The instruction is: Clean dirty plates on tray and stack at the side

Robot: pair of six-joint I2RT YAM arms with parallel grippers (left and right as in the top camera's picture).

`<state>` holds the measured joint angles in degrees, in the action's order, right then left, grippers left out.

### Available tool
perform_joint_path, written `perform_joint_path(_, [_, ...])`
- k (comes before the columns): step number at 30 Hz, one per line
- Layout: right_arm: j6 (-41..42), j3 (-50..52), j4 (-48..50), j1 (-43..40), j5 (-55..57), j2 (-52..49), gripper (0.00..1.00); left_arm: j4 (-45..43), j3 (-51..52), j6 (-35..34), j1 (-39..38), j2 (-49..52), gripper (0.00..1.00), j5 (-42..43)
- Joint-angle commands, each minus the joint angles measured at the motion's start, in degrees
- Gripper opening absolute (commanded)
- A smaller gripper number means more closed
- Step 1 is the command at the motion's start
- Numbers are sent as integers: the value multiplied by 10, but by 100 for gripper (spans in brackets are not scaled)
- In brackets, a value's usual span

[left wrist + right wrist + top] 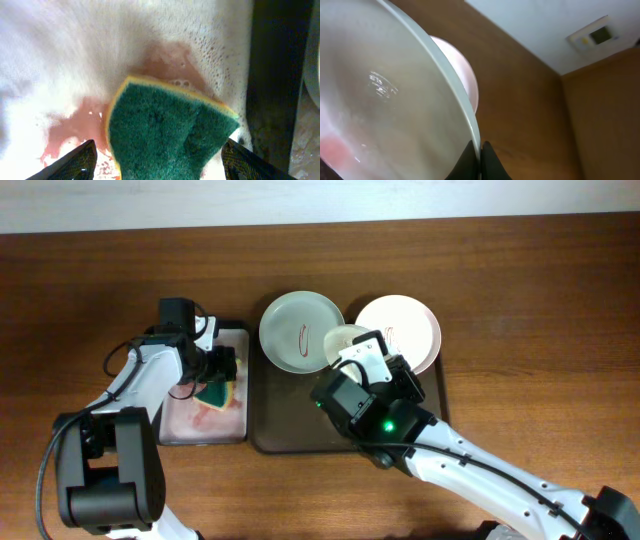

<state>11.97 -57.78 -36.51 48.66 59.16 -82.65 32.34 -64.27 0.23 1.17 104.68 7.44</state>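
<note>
On the dark brown tray (290,435) lie a pale green-white plate (290,320) and a white plate (410,325), each with a red squiggle. A third plate (345,337) is lifted and tilted above the tray, with my right gripper (352,358) shut on its rim. In the right wrist view that plate (385,90) fills the left side, pinched at its edge by the gripper (480,152). My left gripper (160,167) hangs open over the sponge tray, its fingers (75,162) apart from the green sponge (170,130) lying between them.
The black-rimmed sponge tray (180,425) holds pinkish foamy water (75,125) and sits against the brown tray's left side. Bare wooden table (540,380) lies to the right and in front. A white wall runs along the table's far edge.
</note>
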Motion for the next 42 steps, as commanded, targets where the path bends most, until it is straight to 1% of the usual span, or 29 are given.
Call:
perform_joint_path(1, [5, -36, 4, 5, 56, 10, 4, -9, 6, 7, 0, 9, 77, -4])
perform_joint_path(3, [5, -43, 3, 5, 56, 10, 4, -11, 6, 7, 0, 13, 76, -4])
perform_joint_path(6, [5, -49, 3, 5, 56, 11, 4, -14, 6, 7, 0, 26, 72, -4])
perform_joint_path(10, [14, -49, 2, 3, 29, 14, 4, -22, 6, 7, 0, 38, 59, -3])
perform_joint_path(11, [30, -49, -1, 0, 15, 15, 4, -24, 6, 7, 0, 40, 50, -4])
perform_joint_path(12, [41, -49, -6, -5, 4, 17, 4, -24, 6, 7, 0, 40, 36, -4])
perform_joint_path(13, [55, -49, -10, -12, -8, 19, 4, -24, 6, 7, 0, 40, 29, -4])
perform_joint_path(14, [71, -49, -17, -25, -32, 24, 4, -25, 6, 7, 0, 40, 15, -4])
perform_joint_path(16, [86, -49, -29, -53, -63, 34, 4, -28, 6, 7, 0, 40, 2, -4])
perform_joint_path(17, [90, -49, -34, -67, -76, 39, 4, -31, 6, 7, 0, 40, 0, -4])
perform_joint_path(22, [102, -49, -67, -179, -146, 90, 4, -26, -14, 7, 0, 37, 0, -26])
perform_joint_path(23, [109, -49, -73, -201, -159, 99, 4, -22, -18, 7, 0, 37, 2, -26])
perform_joint_path(24, [111, -49, -79, -238, -186, 110, 4, -15, -23, 7, 0, 35, 16, -25])
perform_joint_path(25, [111, -49, -81, -264, -207, 116, 4, -7, -26, 4, 0, 34, 53, -25])
perform_joint_path(26, [110, -49, -84, -299, -238, 119, 4, 3, -26, 4, 0, 34, 73, -25])
perform_joint_path(27, [110, -49, -88, -327, -261, 120, 4, 20, -26, 4, 0, 34, 82, -25])
perform_joint_path(28, [111, -49, -94, -370, -298, 118, 4, 36, -26, 4, 0, 34, 82, -25])
perform_joint_path(32, [110, -49, -105, -480, -376, 110, 4, 86, -26, 4, 0, 34, 82, -25])
perform_joint_path(36, [110, -49, -114, -573, -414, 92, 4, 116, -26, 4, 0, 34, 71, -23])
perform_joint_path(38, [110, -49, -118, -618, -437, 74, 4, 121, -25, 4, 0, 34, 59, -23])
perform_joint_path(39, [110, -49, -118, -629, -444, 68, 4, 122, -25, 4, 0, 34, 49, -23])
perform_joint_path(42, [110, -49, -117, -666, -468, 38, 4, 123, -25, 4, 0, 34, 27, -23])
